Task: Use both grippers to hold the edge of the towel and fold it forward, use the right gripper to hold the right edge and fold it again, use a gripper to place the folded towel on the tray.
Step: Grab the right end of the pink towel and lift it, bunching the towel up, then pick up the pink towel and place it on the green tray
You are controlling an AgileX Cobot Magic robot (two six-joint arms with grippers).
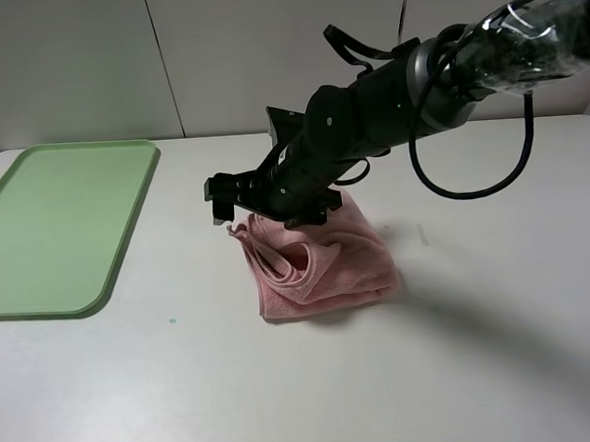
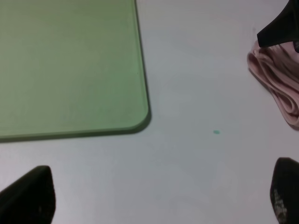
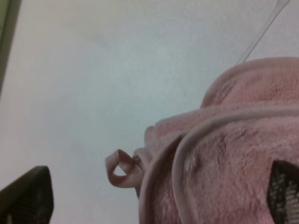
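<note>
Apparently agape, the right claw [image 1: 224, 207] overhangs the towel [image 1: 323, 264], hiding its far edge; the left claw [image 2: 161, 196] gapes, tips cropped.

Pink towel [image 1: 323, 264], pale green tray [image 1: 55, 226], white table [image 1: 484, 360], black right arm [image 1: 369, 116]
</note>
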